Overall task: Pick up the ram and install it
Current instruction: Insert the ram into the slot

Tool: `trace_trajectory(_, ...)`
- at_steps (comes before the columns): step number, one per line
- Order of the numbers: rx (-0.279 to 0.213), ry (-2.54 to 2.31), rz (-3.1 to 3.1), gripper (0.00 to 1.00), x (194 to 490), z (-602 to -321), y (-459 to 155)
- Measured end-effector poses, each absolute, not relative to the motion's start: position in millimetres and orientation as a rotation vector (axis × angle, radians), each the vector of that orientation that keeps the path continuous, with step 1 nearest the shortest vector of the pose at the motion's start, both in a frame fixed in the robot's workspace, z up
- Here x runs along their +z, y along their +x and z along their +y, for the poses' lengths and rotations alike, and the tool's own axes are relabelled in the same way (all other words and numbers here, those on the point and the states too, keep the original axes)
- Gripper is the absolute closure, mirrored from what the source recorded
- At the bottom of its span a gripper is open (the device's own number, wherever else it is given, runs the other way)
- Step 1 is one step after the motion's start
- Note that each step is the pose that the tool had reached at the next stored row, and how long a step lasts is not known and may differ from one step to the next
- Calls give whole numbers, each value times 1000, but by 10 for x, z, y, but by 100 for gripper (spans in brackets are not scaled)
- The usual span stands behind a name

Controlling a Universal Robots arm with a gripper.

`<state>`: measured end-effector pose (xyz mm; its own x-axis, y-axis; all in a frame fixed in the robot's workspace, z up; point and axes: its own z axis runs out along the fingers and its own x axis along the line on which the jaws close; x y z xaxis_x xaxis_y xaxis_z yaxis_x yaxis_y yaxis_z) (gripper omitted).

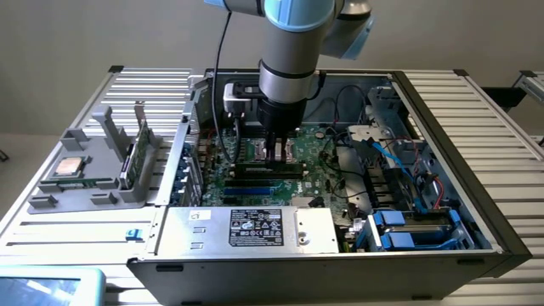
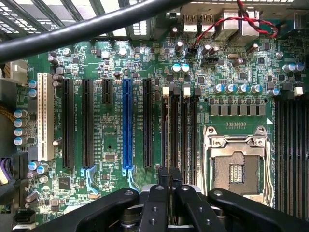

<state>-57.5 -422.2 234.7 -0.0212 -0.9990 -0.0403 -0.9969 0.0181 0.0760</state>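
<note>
Overview from the exterior camera: the gripper (image 1: 279,158) hangs inside the open computer case (image 1: 340,280), low over the motherboard (image 1: 319,185). Its jaws are drawn nearly together, with the thin ram stick between them. Another ram (image 1: 75,183) stick sits well apart on the exterior view's left. It stands on edge in a grey holder (image 1: 51,203) on the desk (image 1: 485,115), just to the right of the processor chip (image 1: 68,167). I judge it is racked that way so its top edge is free to pinch.

Wrist view: the fingertips (image 2: 163,175) hover over the black memory slots (image 2: 176,130) beside the empty processor socket (image 2: 236,164). One of those slots has a ram stick in it.
</note>
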Motion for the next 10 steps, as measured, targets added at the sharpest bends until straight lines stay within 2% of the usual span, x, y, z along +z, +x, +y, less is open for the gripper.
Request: trace_trajectory(10, -128, 2188, -2216, 89, 2349, -4222, -572)
